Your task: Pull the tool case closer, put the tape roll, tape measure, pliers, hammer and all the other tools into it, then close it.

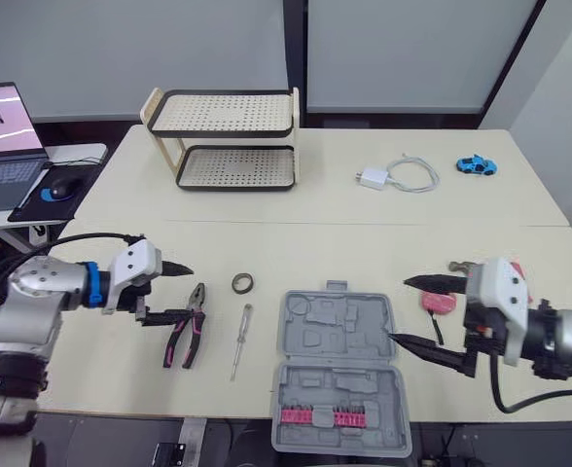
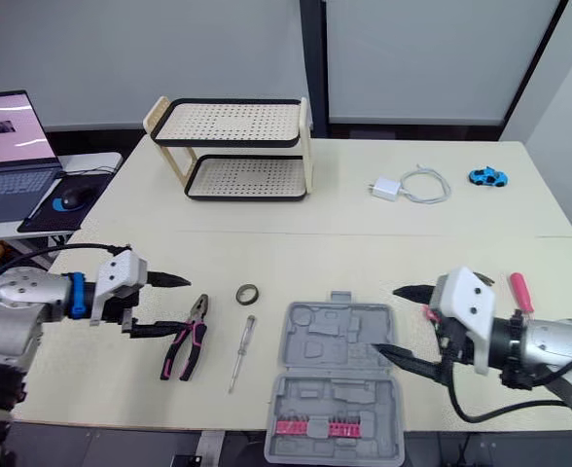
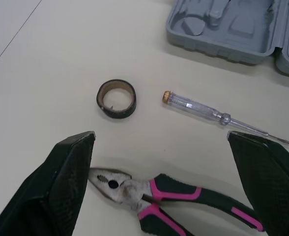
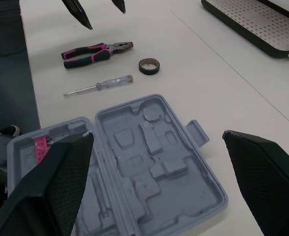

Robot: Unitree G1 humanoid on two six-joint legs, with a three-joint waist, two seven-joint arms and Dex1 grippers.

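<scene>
Loading step: left hand point(image 1: 191, 292), fingers apart, over pink-handled steel pliers point(image 1: 187, 336) left of open grey plastic tool case point(image 1: 339, 336); next, lower and clamp.

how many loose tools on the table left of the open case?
3: pliers by the left hand, screwdriver between pliers and case, tape roll just beyond them. Right of the case lies a pink-handled tool; the right hand may hide others.

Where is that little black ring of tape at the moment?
The tape roll lies flat on the table, left of centre in the head views, between the pliers and the open tool case, just beyond the screwdriver.
</scene>
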